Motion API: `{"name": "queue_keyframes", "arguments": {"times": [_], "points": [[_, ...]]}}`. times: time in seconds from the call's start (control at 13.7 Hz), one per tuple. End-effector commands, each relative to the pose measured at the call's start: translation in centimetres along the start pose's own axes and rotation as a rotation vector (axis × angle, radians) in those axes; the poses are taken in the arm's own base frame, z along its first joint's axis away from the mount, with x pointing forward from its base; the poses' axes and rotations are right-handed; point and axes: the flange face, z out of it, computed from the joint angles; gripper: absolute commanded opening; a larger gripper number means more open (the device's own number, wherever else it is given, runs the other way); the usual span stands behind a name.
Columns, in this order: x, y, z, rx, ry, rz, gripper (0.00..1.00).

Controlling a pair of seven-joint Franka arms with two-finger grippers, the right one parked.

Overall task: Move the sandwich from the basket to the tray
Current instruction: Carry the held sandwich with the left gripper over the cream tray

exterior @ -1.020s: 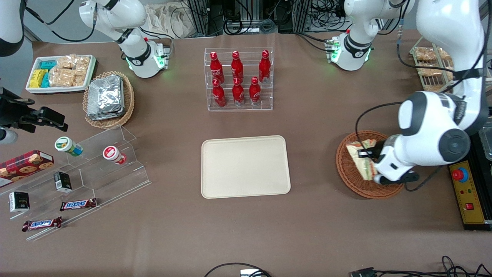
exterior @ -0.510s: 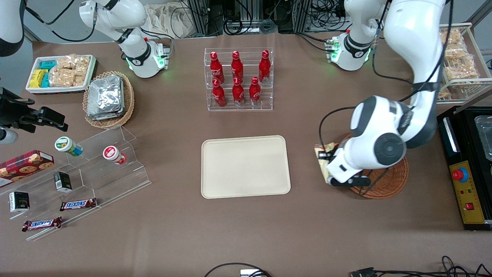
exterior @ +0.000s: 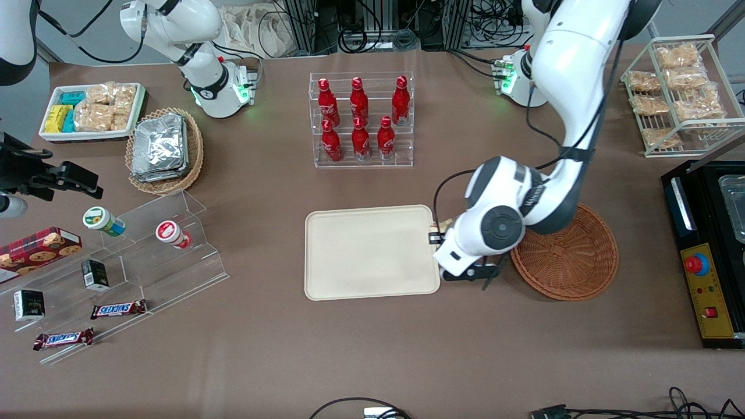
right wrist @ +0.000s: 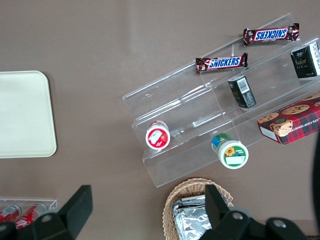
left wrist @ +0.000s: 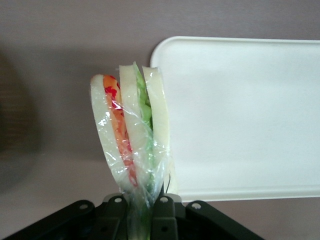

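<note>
End effector [exterior: 437,237] in front view hung just above tray [exterior: 361,233] edge nearest basket [exterior: 567,256], w/ sandwich [exterior: 445,224] mostly hidden by wrist. Wrist view: end effector [left wrist: 142,212] clamped on wrapped sandwich [left wrist: 132,135], upright, over desk [left wrist: 75,60] beside tray [left wrist: 240,115] rim.

Left arm: glossy white rounded shells, dark grey joint bands, round grey cap with concentric disc on the wrist housing above the jaws. Thin black cable loops from forearm to wrist. Gripper [exterior: 437,237]: black body [left wrist: 125,220], silver screw heads flanking the jaws. Base ring lit green.
</note>
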Motion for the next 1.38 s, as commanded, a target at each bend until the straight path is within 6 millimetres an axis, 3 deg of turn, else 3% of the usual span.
{"name": "queue_keyframes", "arguments": {"times": [0.0, 0.36, 0.58, 0.66, 0.73, 0.95, 1.09, 1.17, 1.31], "points": [[0.0, 2.4, 1.8, -0.023, 0.004, 0.001, 0.00], [-0.9, 4.6, 7.3, -0.002, -0.046, 0.033, 0.05], [-1.1, 4.8, 7.9, 0.002, -0.055, 0.049, 0.18], [-1.0, 4.8, 8.0, 0.002, -0.056, 0.051, 0.63], [-1.0, 4.8, 8.0, 0.002, -0.049, 0.050, 1.00], [-0.6, 4.5, 7.0, -0.017, -0.028, 0.040, 1.00], [-0.4, 4.2, 5.0, -0.027, -0.009, 0.031, 1.00], [-0.3, 3.7, 3.0, -0.036, 0.011, 0.024, 1.00], [0.4, 0.5, -1.8, -0.050, 0.021, -0.014, 1.00]]}}
